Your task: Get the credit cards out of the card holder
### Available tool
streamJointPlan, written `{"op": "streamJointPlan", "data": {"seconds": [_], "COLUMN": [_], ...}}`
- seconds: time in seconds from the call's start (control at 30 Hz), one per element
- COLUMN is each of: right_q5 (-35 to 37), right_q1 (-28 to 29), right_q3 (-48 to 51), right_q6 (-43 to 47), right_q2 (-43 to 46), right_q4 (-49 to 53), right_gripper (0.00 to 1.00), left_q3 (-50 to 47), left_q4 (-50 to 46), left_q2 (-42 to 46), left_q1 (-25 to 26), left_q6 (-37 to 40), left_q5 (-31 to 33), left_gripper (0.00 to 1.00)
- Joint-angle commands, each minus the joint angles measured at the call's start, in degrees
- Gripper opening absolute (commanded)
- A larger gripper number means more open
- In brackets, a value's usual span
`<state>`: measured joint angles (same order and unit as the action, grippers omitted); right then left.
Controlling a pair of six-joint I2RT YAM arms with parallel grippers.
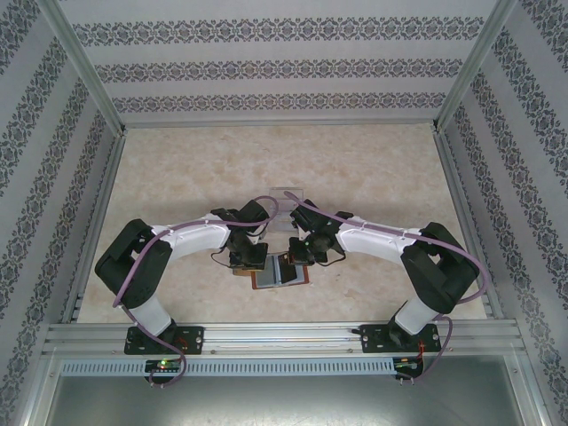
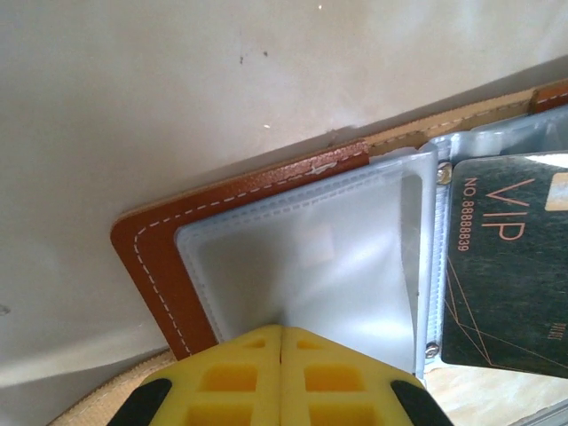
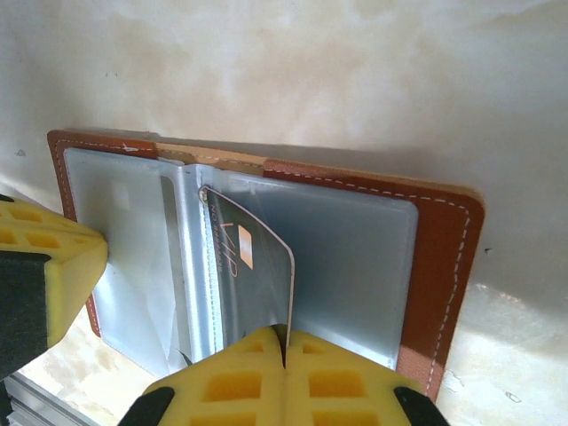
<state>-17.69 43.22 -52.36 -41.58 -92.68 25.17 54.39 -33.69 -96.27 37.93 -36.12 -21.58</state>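
**Ana:** Which step of the task is in hand here?

**Ben:** I judge it is the pulling out of one card. The card holder (image 1: pixel 282 273) lies open on the tabletop (image 1: pixel 177 177), between the two arms.

**Ana:** What does the left side do?

**Ben:** The left end effector (image 2: pixel 281 344) has its yellow pads pressed together on the left side of a clear sleeve in the left half. It seems to steady the holder. A pale patch shows inside that sleeve. It may be another card, but I cannot tell.

**Ana:** And on the right?

**Ben:** The right end effector (image 3: pixel 284 344) is closed too, with no gap between the pads. It is clamped on the right edge of the dark credit card (image 3: pixel 253 266). The card stands tilted up from the middle sleeve, and its far end sits beside the spine, close to a small rivet.

**Ana:** What does the next move call for?

**Ben:** In my opinion, opening both grippers, then a fresh grip with the right one.
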Motion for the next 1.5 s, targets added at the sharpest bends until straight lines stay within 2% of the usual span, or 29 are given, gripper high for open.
{"op": "streamJointPlan", "data": {"seconds": [0.0,0.3,0.53,0.67,1.03,1.47], "right_q5": [3.83,2.41,2.1,1.3,-0.68,0.28], "right_q1": [-0.44,1.54,2.42,2.75,4.16,5.12], "right_q3": [-0.42,-1.49,-2.05,-2.0,-1.6,-1.34], "right_q6": [0.87,-2.21,-4.18,-5.29,-8.03,-9.04], "right_q2": [0.49,0.14,0.98,1.84,2.91,3.06], "right_q4": [4.8,3.06,3.15,2.71,1.2,1.31], "right_gripper": [0.05,0.09,0.18,0.2,0.2,0.14], "left_q3": [-0.24,0.97,0.92,0.72,0.04,-0.42], "left_q4": [-4.81,-4.14,-4.23,-3.89,-2.93,-2.81], "left_q2": [-0.06,1.55,3.16,4.04,5.4,5.56], "left_q1": [0.52,0.48,0.49,0.48,0.48,0.48], "left_q6": [1.32,1.31,1.37,1.3,1.36,1.75], "left_q5": [4.43,3.07,3.12,3.2,2.63,2.28], "left_gripper": [0.06,0.14,0.16,0.16,0.16,0.16]}}
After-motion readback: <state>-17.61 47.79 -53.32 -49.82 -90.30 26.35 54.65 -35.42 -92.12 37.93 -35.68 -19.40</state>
